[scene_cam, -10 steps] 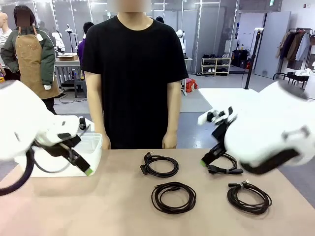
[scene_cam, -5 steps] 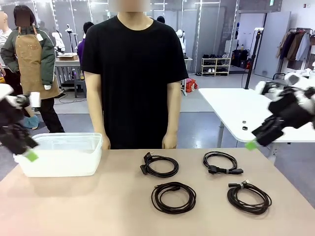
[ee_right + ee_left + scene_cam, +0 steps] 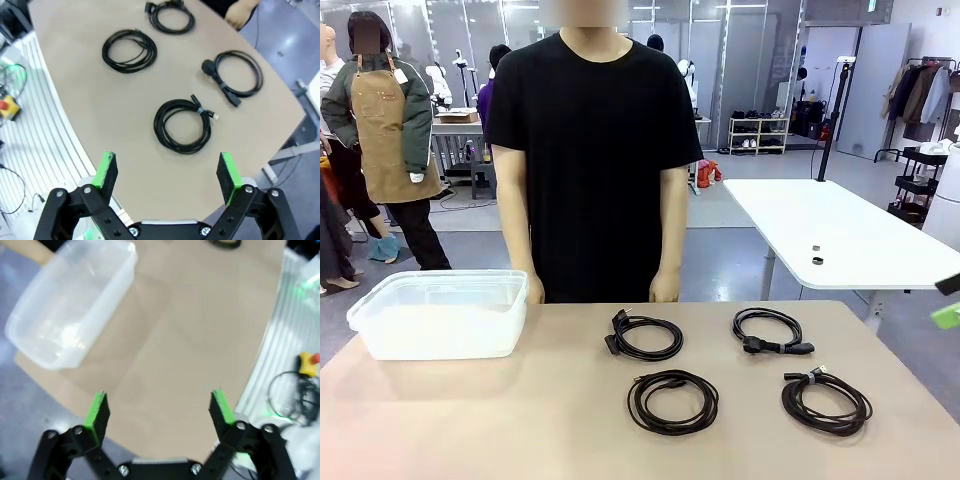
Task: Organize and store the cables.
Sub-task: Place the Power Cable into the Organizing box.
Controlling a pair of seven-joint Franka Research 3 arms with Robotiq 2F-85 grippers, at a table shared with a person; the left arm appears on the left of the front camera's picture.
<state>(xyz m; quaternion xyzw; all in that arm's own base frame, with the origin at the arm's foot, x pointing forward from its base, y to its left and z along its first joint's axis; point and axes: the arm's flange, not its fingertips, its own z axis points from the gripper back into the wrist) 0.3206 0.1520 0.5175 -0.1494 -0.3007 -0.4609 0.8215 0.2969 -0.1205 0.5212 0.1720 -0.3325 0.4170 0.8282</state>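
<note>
Lying flat from the centre of the tabletop (image 3: 520, 420) toward 3 o'clock, the four coiled black cables (image 3: 672, 400) look light, limp and springy, probably best pinched across one side's bundled strands, while the left fingers (image 3: 97, 410) and right fingers (image 3: 107, 170) stand wide apart, empty.

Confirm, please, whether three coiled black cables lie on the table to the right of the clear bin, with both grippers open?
Not three: the front view shows four coiled cables on the table. They do lie to the right of the clear bin, and the left gripper and right gripper are both open.
</note>
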